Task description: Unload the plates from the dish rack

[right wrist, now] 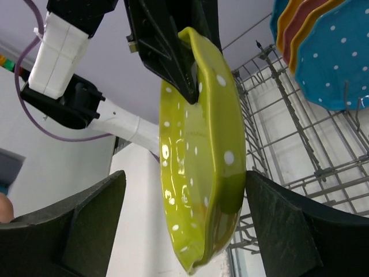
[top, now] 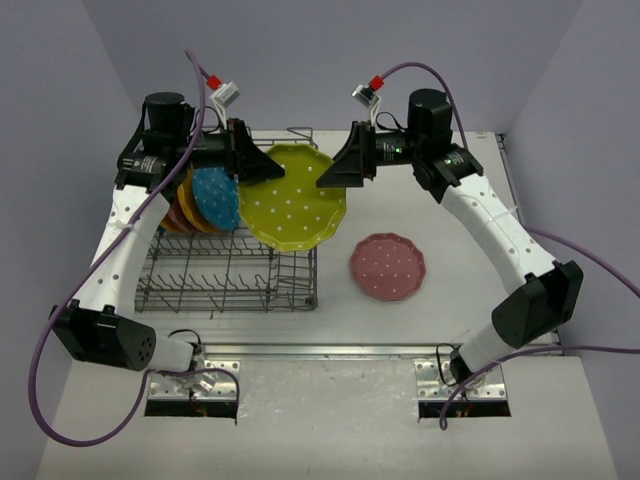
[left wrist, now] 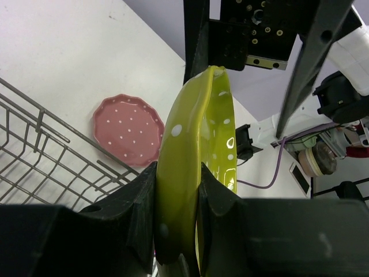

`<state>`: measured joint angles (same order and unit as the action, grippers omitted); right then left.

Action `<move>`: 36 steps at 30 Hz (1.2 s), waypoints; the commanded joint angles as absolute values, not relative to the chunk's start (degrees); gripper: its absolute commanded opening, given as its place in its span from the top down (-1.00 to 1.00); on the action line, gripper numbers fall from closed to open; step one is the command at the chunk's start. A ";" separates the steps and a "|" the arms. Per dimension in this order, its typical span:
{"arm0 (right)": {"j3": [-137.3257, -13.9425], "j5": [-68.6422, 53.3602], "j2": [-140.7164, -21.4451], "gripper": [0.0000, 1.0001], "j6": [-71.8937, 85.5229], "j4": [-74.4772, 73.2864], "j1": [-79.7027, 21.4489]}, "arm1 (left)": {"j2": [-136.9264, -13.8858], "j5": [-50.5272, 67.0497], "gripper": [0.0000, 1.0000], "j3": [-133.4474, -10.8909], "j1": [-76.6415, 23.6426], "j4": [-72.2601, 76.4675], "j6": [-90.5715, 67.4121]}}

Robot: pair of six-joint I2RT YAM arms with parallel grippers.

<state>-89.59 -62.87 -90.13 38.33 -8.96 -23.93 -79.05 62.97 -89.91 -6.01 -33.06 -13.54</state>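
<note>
My left gripper (top: 262,166) is shut on the left rim of a big lime-yellow plate (top: 293,200) and holds it above the right end of the dish rack (top: 230,262). The left wrist view shows both fingers pressed on that plate (left wrist: 199,133). My right gripper (top: 330,178) is open, with its fingers astride the plate's opposite rim (right wrist: 202,156); the right finger (right wrist: 288,225) is at the plate's back and the left finger stands clear. Blue (top: 216,197), orange-yellow and pink-red plates (top: 180,212) stand upright in the rack's far left. A pink-red plate (top: 388,266) lies flat on the table.
The rack's near rows of tines (top: 215,275) hold nothing. The pink plate on the table also shows in the left wrist view (left wrist: 128,128), just right of the rack's wire side (left wrist: 52,130). White table (top: 460,215) lies right of the rack.
</note>
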 commanded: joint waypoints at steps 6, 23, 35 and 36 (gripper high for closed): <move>-91.55 -57.92 -91.44 0.77 31.23 -13.14 -25.14 | -77.78 63.81 1.00 -90.09 -6.50 -28.21 -14.76; -79.07 -70.01 -80.49 1.00 35.45 -13.44 5.55 | -76.92 45.53 -1.00 -95.41 -4.94 -35.15 -11.34; -69.66 -65.18 -85.35 1.00 13.26 -31.15 18.11 | -75.73 38.20 -1.00 -95.95 -4.28 -36.27 -10.08; -68.85 -64.24 -86.48 1.00 11.77 -32.02 18.11 | -75.54 37.61 -1.00 -95.67 -4.09 -36.49 -9.84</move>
<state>-70.49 -62.27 -84.28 18.68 -27.93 18.68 -77.68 41.52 -94.41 -5.18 -36.46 -11.49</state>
